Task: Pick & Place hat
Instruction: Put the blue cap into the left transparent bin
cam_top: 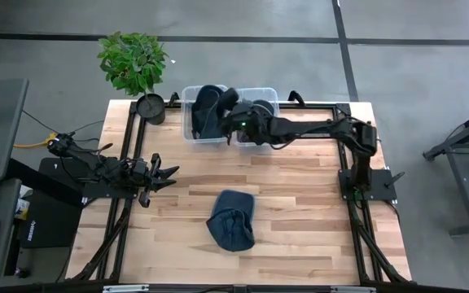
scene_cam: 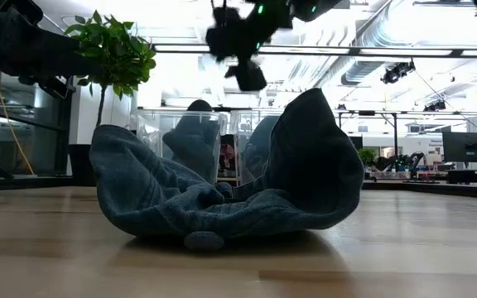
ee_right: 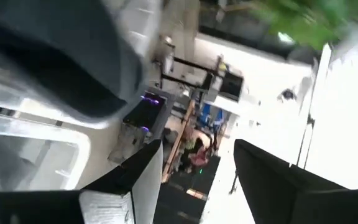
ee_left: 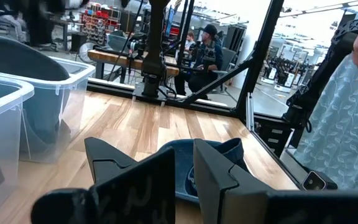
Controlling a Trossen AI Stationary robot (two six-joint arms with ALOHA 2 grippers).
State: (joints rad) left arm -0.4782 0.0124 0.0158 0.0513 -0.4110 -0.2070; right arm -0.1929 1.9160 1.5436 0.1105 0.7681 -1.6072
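My right gripper [cam_top: 228, 104] hangs over the clear bin [cam_top: 255, 142] at upper centre, beside a dark hat [cam_top: 207, 111] that seems to sit inside. Another hat [cam_top: 232, 220] lies lower centre; my left gripper [cam_top: 168, 173] waits open, centre-left.

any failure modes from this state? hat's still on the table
1. The right gripper hangs open over the bins, beside a hat that sticks up above the rim. Swinging back, it could snag that hat and drag it out.
2. The hat on the table lies crumpled and floppy, so a pinch may catch only one fold and slip.
3. The left gripper waits open near that hat. If both arms reach in, they could collide.
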